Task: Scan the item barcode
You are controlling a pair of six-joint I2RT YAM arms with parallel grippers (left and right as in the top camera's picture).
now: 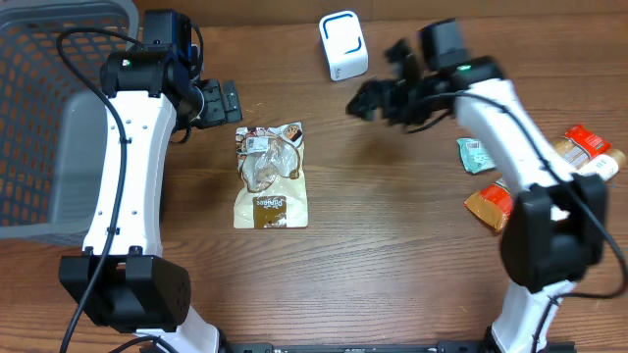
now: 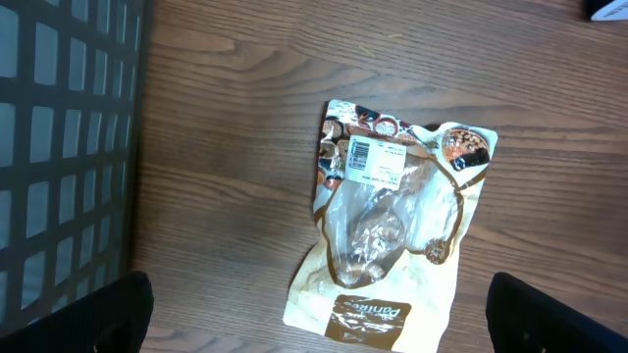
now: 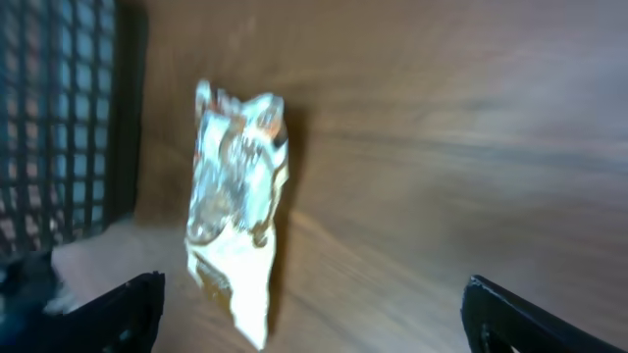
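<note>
A cream and brown snack bag (image 1: 271,176) with a clear window lies flat on the wooden table, left of centre. A white label with a barcode (image 2: 361,155) faces up near its top edge. The white scanner (image 1: 342,45) stands at the back of the table. My left gripper (image 1: 228,102) hovers open above and left of the bag, holding nothing; in the left wrist view the left gripper (image 2: 319,324) has the bag (image 2: 392,226) below it. My right gripper (image 1: 365,101) is open in the air right of the bag, empty. The right wrist view of the bag (image 3: 235,196) is blurred, the right gripper (image 3: 319,319) wide apart.
A grey mesh basket (image 1: 39,98) fills the left side, close to my left arm. At the right edge lie a teal packet (image 1: 475,154), a red and orange packet (image 1: 489,206) and a white and brown packet.
</note>
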